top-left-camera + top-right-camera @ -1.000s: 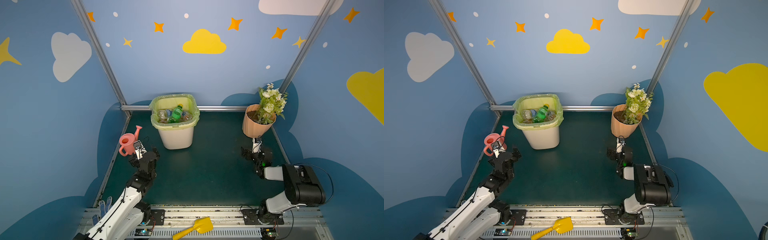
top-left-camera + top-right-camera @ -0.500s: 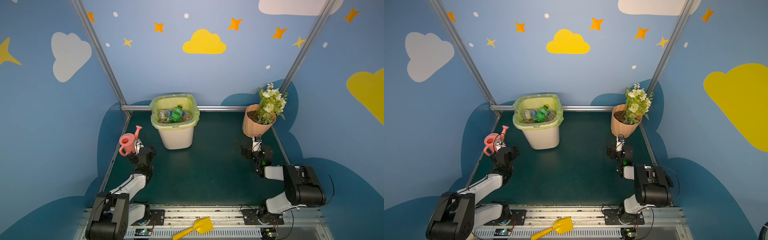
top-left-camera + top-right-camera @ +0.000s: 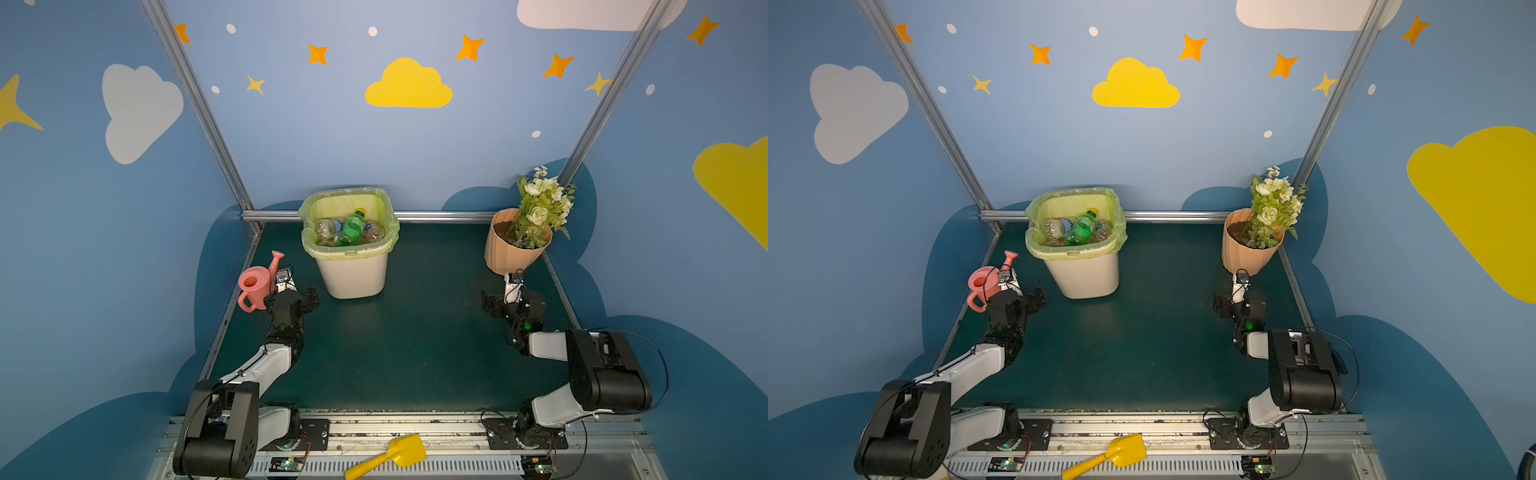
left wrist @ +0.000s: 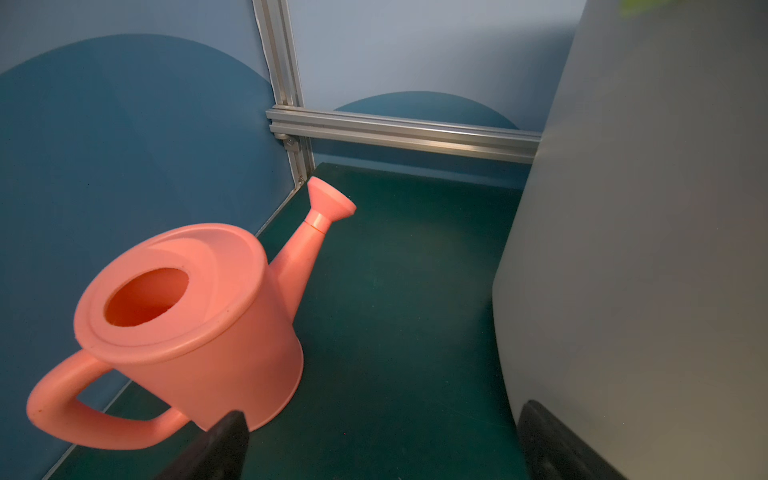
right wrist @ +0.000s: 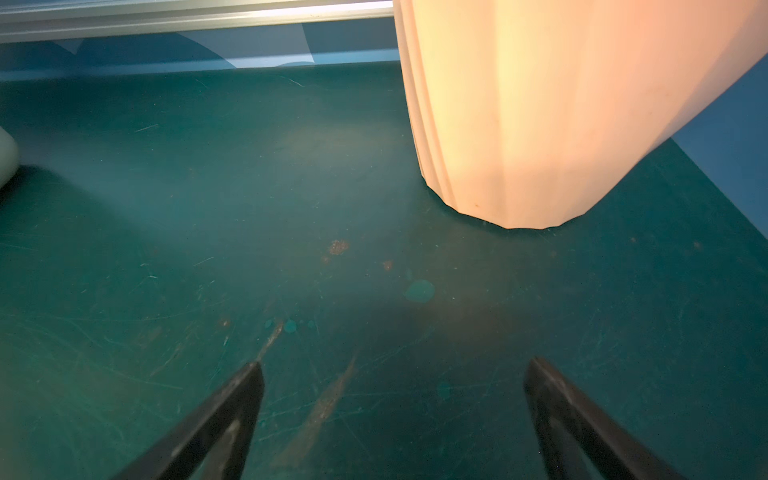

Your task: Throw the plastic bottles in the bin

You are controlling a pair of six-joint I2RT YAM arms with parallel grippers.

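The bin (image 3: 353, 276) (image 3: 1084, 278), white with a yellow-green liner, stands at the back middle of the green mat. Inside it lie several plastic bottles, a green one (image 3: 352, 229) (image 3: 1081, 229) on top of clear ones. No bottle shows on the mat. My left gripper (image 3: 297, 293) (image 3: 1023, 293) hovers low between the watering can and the bin. It is open and empty (image 4: 382, 411), with the bin's white wall (image 4: 644, 249) beside one finger. My right gripper (image 3: 513, 301) (image 3: 1239, 301) sits low in front of the flowerpot, open over bare mat (image 5: 395, 363).
A pink watering can (image 3: 257, 284) (image 4: 187, 324) stands by the left wall. A ribbed peach flowerpot (image 3: 513, 249) (image 5: 540, 104) with white flowers is at the back right. A yellow shovel (image 3: 390, 457) lies on the front rail. Aluminium frame bars line the walls.
The left arm's elbow has folded down toward the front rail, while its gripper stayed between the watering can and the bin. The right arm has barely moved.
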